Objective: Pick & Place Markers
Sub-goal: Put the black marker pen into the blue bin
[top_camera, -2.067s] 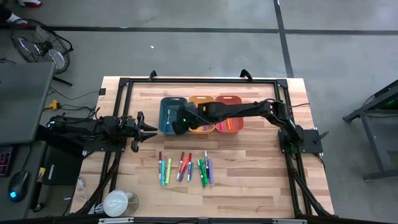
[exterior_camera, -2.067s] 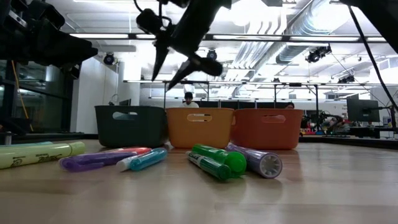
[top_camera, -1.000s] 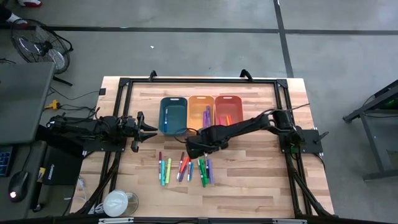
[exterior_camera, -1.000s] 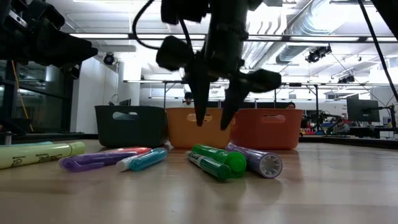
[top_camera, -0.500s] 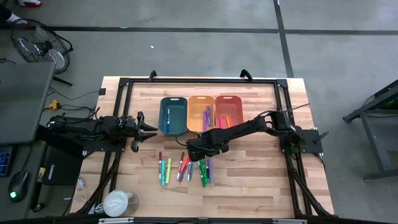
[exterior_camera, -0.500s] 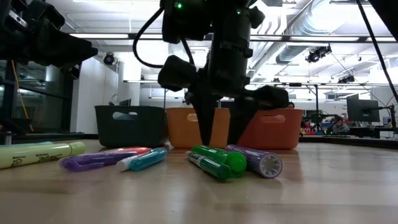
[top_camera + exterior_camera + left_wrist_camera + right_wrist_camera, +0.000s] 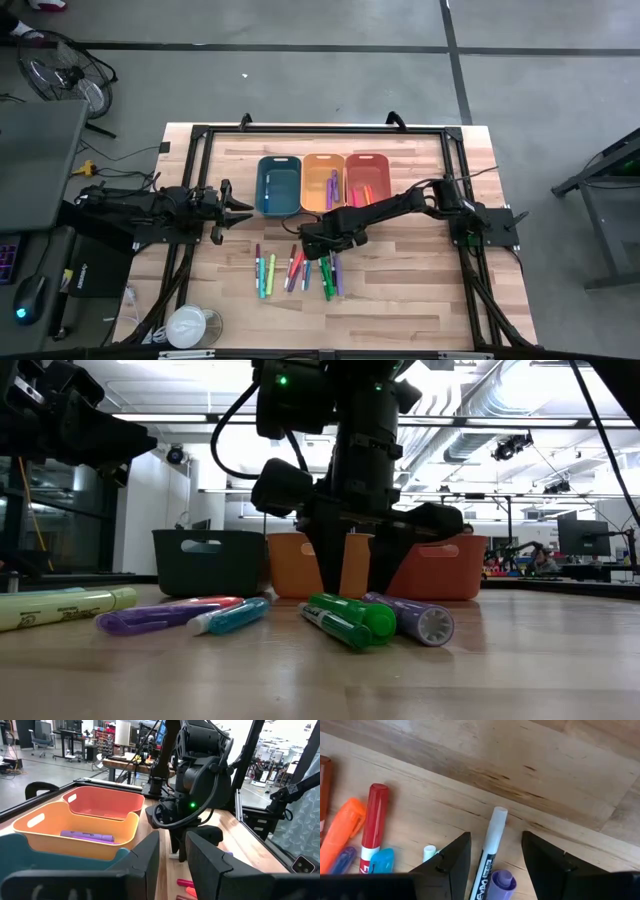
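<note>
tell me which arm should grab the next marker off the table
Right. Its open gripper hangs low over the row of markers, fingers either side of a white-bodied marker. The left gripper waits at the table's left edge, clear of the row.

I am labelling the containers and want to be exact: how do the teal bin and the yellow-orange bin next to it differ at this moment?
The teal bin is dark blue-green and stands at the end of the row nearest the left gripper; the yellow-orange bin stands in the middle. In the left wrist view the yellow-orange bin holds a purple marker; the teal bin's inside is mostly hidden there. Both are rectangular, open-topped, similar in size, and upright.
</note>
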Controlling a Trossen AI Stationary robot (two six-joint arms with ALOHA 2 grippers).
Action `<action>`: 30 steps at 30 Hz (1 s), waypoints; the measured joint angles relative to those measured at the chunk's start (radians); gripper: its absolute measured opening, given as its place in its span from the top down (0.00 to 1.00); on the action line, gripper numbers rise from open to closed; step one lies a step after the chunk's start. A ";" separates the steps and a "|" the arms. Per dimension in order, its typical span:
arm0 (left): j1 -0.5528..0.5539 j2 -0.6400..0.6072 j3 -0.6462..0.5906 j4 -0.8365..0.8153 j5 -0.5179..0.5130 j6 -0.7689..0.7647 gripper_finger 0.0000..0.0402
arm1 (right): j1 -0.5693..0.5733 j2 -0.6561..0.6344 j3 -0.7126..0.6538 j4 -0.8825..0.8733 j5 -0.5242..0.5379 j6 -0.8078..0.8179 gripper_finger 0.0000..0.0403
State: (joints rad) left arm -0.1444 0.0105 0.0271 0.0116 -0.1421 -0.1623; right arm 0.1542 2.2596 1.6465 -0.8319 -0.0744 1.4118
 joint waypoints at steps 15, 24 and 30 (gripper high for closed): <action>0.000 0.000 0.000 0.000 0.000 0.000 0.77 | 0.002 0.003 -0.003 -0.023 -0.006 -0.033 0.80; 0.000 0.000 0.000 0.000 0.000 0.000 0.77 | 0.002 0.003 -0.004 -0.030 -0.009 -0.046 0.93; 0.000 0.000 0.000 0.000 0.000 0.000 0.77 | 0.003 0.003 -0.004 -0.022 -0.011 -0.058 0.96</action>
State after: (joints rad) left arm -0.1442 0.0107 0.0271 0.0116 -0.1421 -0.1623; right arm 0.1574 2.2627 1.6421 -0.8543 -0.0849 1.3540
